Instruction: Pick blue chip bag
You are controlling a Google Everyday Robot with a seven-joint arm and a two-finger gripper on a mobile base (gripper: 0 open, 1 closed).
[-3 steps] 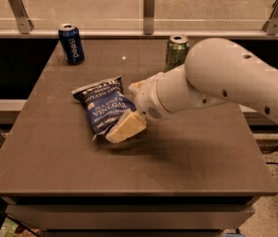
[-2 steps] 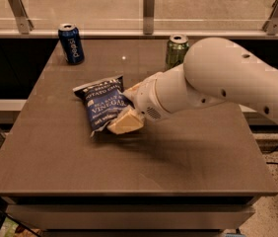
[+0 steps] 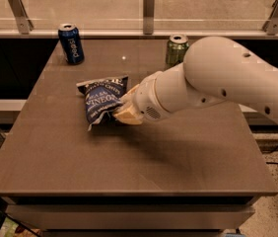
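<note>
The blue chip bag (image 3: pixel 101 100) is dark blue and crinkly with white lettering and lies left of the table's middle. My gripper (image 3: pixel 125 111) reaches in from the right on a thick white arm (image 3: pixel 227 83). Its cream fingers (image 3: pixel 128 115) are closed on the bag's right edge. The bag's right side is pinched and slightly raised, while its lower left corner still touches the table. The fingertips are partly hidden by the bag and the wrist.
A blue drink can (image 3: pixel 71 44) stands at the back left of the brown table (image 3: pixel 129 181). A green can (image 3: pixel 177 50) stands at the back, just behind my arm. A glass railing with metal posts (image 3: pixel 149 4) runs behind the table.
My gripper has barely moved along the bag's right edge. The bag has bunched up and shifted a little with it. The cans have not moved.
</note>
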